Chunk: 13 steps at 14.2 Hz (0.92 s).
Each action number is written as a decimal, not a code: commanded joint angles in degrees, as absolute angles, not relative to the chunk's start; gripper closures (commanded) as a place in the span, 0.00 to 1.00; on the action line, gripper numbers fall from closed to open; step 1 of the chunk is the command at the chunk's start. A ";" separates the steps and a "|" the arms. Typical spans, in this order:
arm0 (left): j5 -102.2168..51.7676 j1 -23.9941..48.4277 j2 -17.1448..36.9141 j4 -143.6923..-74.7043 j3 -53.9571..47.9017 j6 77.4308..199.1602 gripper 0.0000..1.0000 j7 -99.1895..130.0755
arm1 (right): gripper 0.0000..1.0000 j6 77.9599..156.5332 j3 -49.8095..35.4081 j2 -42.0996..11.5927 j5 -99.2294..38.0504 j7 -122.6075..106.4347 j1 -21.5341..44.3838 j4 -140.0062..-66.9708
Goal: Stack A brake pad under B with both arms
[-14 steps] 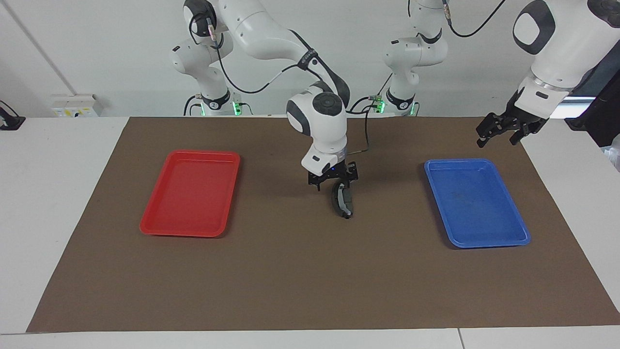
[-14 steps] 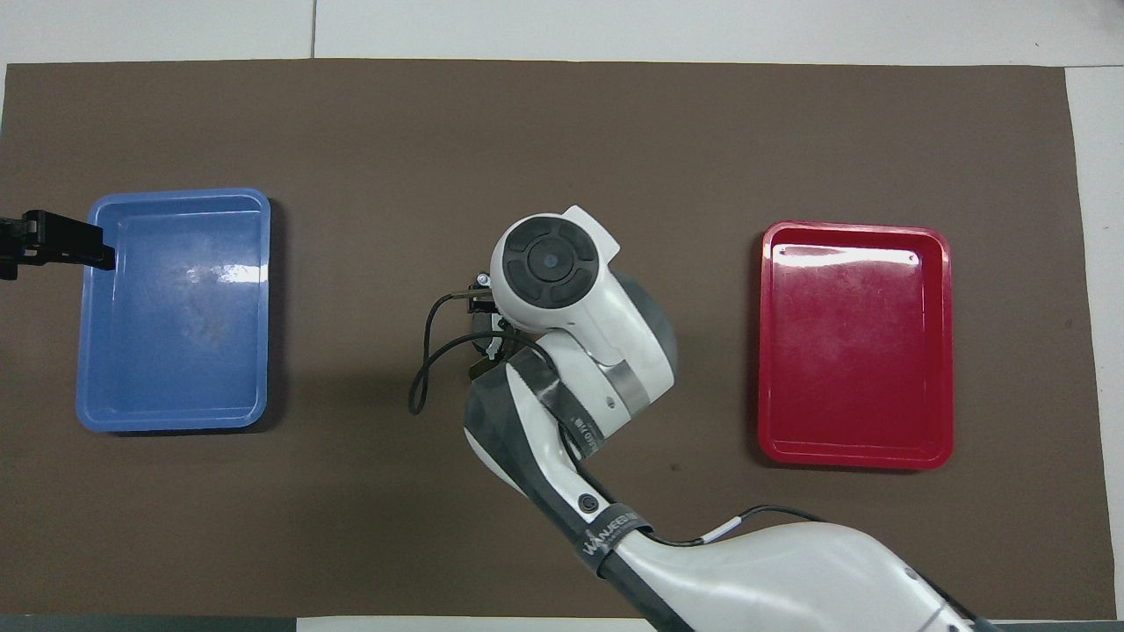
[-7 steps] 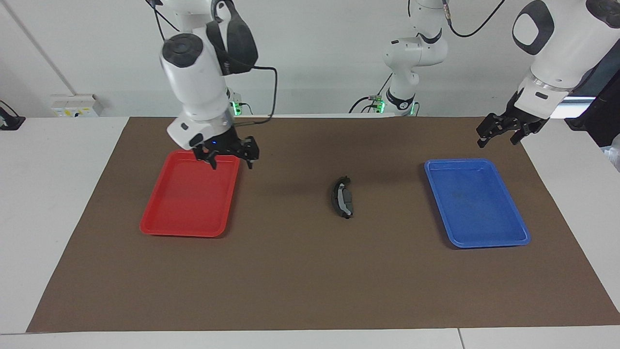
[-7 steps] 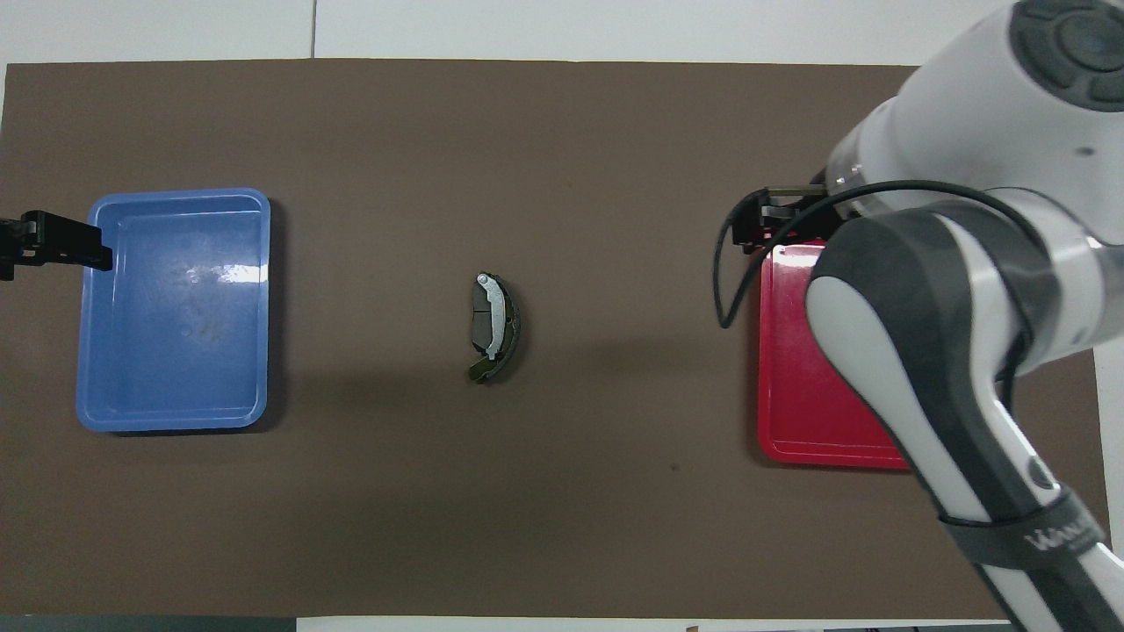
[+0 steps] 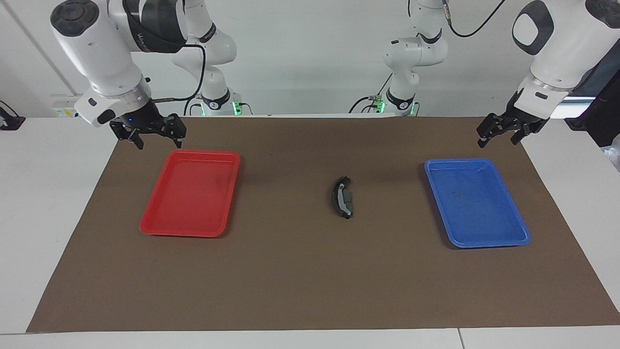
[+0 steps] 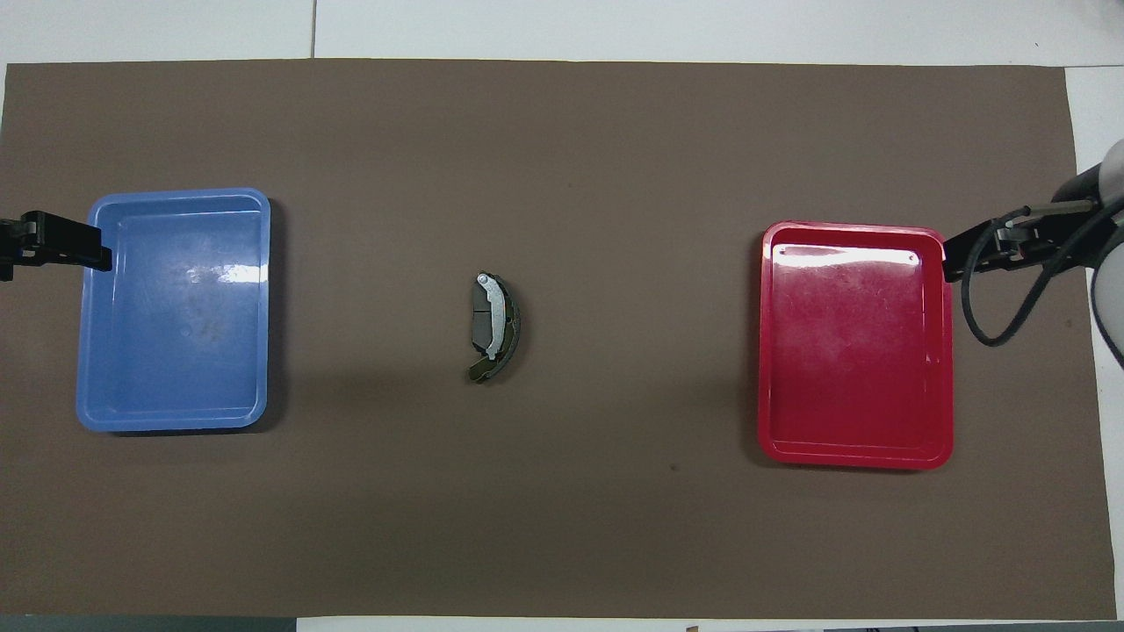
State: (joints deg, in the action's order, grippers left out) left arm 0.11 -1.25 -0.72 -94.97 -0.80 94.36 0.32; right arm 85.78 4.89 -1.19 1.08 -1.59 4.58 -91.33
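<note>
Brake pads A (image 5: 347,198) and B (image 5: 336,196) lie stacked mid-mat, well apart from both grippers, long axis running toward the robots. Right gripper (image 5: 154,135) and left gripper (image 5: 500,133) both released, empty.

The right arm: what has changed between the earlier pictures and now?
The right claw, open, left the stacked pads at the mat's middle and swung away past the red tray toward its own end of the table. The pads, the blue tray and the left claw stayed as they were.
</note>
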 commanded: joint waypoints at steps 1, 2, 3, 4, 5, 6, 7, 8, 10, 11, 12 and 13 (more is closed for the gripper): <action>1.14 -1.67 -2.20 -96.33 -0.35 93.78 0.00 0.97 | 0.00 81.58 3.87 3.33 1.15 -2.81 1.86 -92.99; 1.14 -1.84 -2.20 -96.24 -0.26 93.69 0.00 0.97 | 0.00 80.17 3.87 3.95 0.97 -3.16 1.06 -92.99; 1.14 -1.85 -2.20 -96.24 -0.18 93.69 0.00 0.97 | 0.00 80.16 3.87 4.22 1.05 -3.16 1.23 -93.08; 1.14 -1.85 -2.20 -96.24 -0.18 93.69 0.00 0.97 | 0.00 80.50 3.87 4.57 1.05 -3.16 1.32 -93.95; 1.14 -1.76 -2.20 -96.33 -0.18 93.69 0.00 0.97 | 0.00 81.73 3.95 5.79 1.14 -2.73 1.41 -96.04; 1.14 -1.58 -2.20 -96.33 -0.26 93.69 0.00 0.97 | 0.00 83.13 4.13 7.37 1.32 -2.72 1.15 -98.50; 1.14 -1.50 -2.20 -96.24 -0.26 93.78 0.00 0.97 | 0.00 83.49 4.22 7.90 1.41 -2.72 0.88 -99.31; 1.14 -1.58 -2.20 -96.24 -0.26 93.69 0.00 0.88 | 0.00 83.67 4.22 7.82 1.67 -2.72 0.79 -98.97; 1.14 -1.84 -2.20 -96.24 -0.18 93.69 0.00 0.97 | 0.00 84.63 4.74 7.65 1.93 -2.81 0.79 -98.78; 1.06 -1.93 -2.20 -96.24 -0.18 93.69 0.00 0.97 | 0.00 85.68 6.14 8.08 1.85 -2.99 0.79 -99.83; 1.14 -1.93 -2.20 -96.24 -0.18 93.69 0.00 0.97 | 0.00 85.69 6.50 8.00 1.41 -3.08 0.79 -99.76; 1.14 -1.93 -2.20 -96.24 -0.18 93.69 0.00 0.97 | 0.00 85.69 6.42 7.82 0.97 -2.99 0.88 -99.15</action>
State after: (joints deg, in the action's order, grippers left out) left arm 0.26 -1.84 -0.72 -94.97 -0.20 94.35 0.33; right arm 84.19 6.47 6.36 1.31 -1.91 1.74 -97.44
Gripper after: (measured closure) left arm 0.000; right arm 0.000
